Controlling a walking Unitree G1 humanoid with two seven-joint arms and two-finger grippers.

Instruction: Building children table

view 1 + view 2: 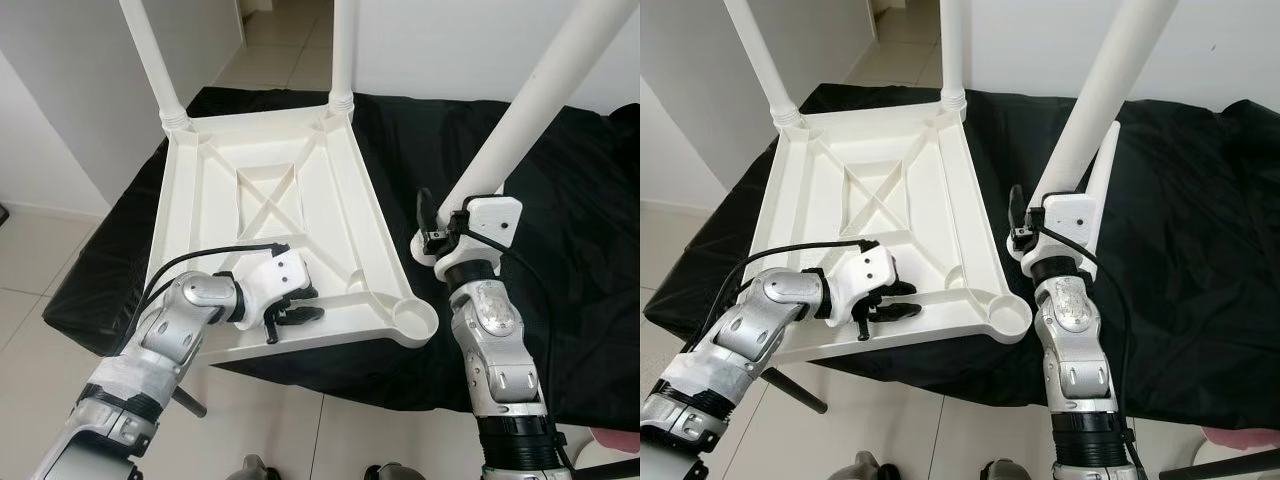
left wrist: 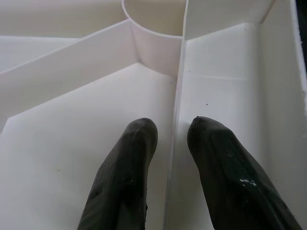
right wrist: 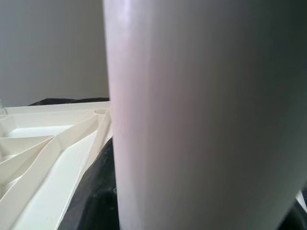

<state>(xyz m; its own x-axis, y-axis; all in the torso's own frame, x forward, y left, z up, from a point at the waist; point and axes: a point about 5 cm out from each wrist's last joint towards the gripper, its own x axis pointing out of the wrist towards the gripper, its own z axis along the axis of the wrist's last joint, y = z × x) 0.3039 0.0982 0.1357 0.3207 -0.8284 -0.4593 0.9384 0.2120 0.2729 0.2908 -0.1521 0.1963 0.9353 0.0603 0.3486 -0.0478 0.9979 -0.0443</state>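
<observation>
Left eye view: an upturned white children table top [image 1: 270, 215] is seen lying underside up on a black cloth [image 1: 560, 230], with two legs [image 1: 150, 55] already seated in its far corner sockets. A third white leg [image 1: 525, 105] is held by the right pincer [image 1: 432, 232], just beside the table top's near right corner and tilted away from it; the pincer is judged pinched on the leg's lower end, the shaft being seen right against the camera in the right wrist view. The step in hand is judged to be leg fitting, about halfway done. The left pincer [image 2: 168, 158] is set on the table top's near edge, its fingers [image 2: 127, 163] slightly spread astride a thin rib [image 2: 177, 129], apparently bracing the table top. The near right socket [image 1: 415, 318], a round cup in the corner, is seen empty; a curved wall [image 2: 153, 28] is seen ahead of the left pincer. The next move is judged to call for the leg being uprighted, lined up over the near right socket and pressed or twisted in while the table top is kept steady.
</observation>
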